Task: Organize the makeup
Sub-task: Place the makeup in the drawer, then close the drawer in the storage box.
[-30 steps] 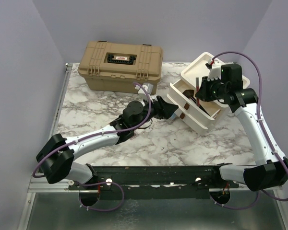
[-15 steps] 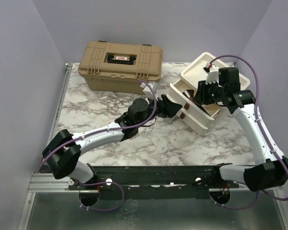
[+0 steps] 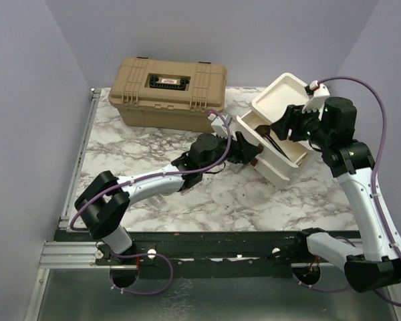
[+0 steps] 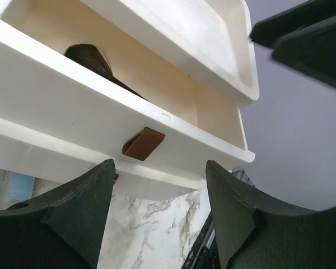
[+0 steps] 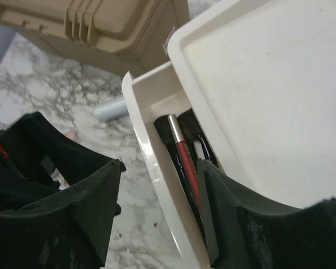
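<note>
The right pincer (image 3: 283,127) has let go! A second ago it held a thin stick upright over the open drawer (image 5: 139,120). Now its fingers are spread with nothing between them, and the wrist has swung back to the right. The black brushes (image 5: 163,130) and a red-handled stick (image 5: 183,159) lie lengthwise in the drawer, directly beneath that pincer. Meanwhile the left pincer (image 4: 159,168) has pushed forward to the white drawer box (image 3: 284,100). It's released too, fingers wide, with the brown pull tab (image 4: 143,143) framed in the gap and touched by neither. One dark brush head (image 4: 92,60) shows over the drawer's front wall, just above it. The pale tube (image 5: 111,109) lies on the marble table (image 3: 140,144) beyond the right pincer's left finger, beside the drawer's end and close to the tan case (image 3: 167,90). A light-blue piece (image 4: 19,186) sits low to the left of the left pincer, under the box's edge. Tight spot: the top tray (image 5: 257,73) overhangs the drawer on the right pincer's right side, leaving a narrow slot. Open marble lies on the near side of the left arm.
</note>
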Robot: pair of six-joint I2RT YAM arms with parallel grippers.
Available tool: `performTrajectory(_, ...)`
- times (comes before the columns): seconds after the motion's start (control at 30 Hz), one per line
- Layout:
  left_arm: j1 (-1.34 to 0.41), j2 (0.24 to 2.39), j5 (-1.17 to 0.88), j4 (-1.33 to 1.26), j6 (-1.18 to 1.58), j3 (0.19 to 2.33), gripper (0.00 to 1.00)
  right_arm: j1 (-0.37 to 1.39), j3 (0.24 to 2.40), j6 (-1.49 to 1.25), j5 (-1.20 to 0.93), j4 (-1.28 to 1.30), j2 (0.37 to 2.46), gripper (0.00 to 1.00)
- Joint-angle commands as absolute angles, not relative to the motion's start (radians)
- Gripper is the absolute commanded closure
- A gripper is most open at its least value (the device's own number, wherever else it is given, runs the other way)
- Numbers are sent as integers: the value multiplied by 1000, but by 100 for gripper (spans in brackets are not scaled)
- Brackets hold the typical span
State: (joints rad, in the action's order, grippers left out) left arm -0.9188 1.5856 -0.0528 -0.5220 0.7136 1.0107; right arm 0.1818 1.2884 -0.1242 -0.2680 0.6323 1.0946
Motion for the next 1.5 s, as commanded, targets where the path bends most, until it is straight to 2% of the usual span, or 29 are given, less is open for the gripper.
performTrajectory(0.0,-921,1645,-111,-482,668,1081,33,186,1256,-228,-83,525,1062,35)
performTrajectory(0.13,-921,1701,-122,-488,652,1130,35,184,1282,-237,-51,572,1121,32)
performTrajectory(0.4,-922,1766,-133,-488,624,1195,36,184,1300,-285,-180,615,1218,31)
performTrajectory(0.67,-928,1863,-182,-496,623,1248,45,184,1276,-276,-202,607,1215,31)
performTrajectory(0.8,-932,1890,-180,-514,605,1274,45,184,1278,-287,-186,614,1223,31)
performTrajectory(1.03,-944,1940,-150,-555,609,1322,45,179,1324,-328,-26,621,1225,28)
performTrajectory(1.47,-965,2006,-96,-742,634,1298,42,159,1277,-355,-192,618,1261,28)
